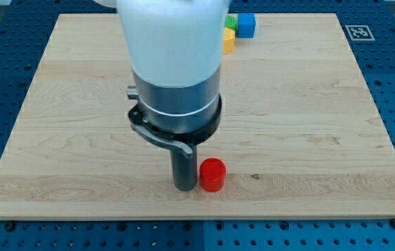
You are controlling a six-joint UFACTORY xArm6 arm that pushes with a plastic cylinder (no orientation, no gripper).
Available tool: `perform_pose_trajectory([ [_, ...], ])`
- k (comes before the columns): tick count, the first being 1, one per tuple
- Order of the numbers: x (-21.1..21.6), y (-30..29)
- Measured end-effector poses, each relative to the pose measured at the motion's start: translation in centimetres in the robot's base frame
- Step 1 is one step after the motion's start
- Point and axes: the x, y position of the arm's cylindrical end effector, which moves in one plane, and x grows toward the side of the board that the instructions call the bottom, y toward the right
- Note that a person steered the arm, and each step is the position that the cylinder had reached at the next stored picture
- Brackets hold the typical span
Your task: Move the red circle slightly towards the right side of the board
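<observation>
The wooden board [308, 104] is lying under my arm, the blue block [246, 24], yellow block [228, 40] and green block [231, 21] are clustering far above my tip [186, 187], which, gripping nothing, is close to the red circle [212, 174] sitting just to its right.

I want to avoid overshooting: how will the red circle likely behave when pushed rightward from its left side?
The red circle looks small and squat, so it should probably slide rather than tip. Its round side may let it slip off my tip, which sits just at its left. The smooth wooden board suggests it moves easily.
</observation>
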Motion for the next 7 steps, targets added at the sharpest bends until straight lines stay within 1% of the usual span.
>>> perform_pose_trajectory([
  [5,-0.5,7.2],
  [7,-0.5,7.3],
])
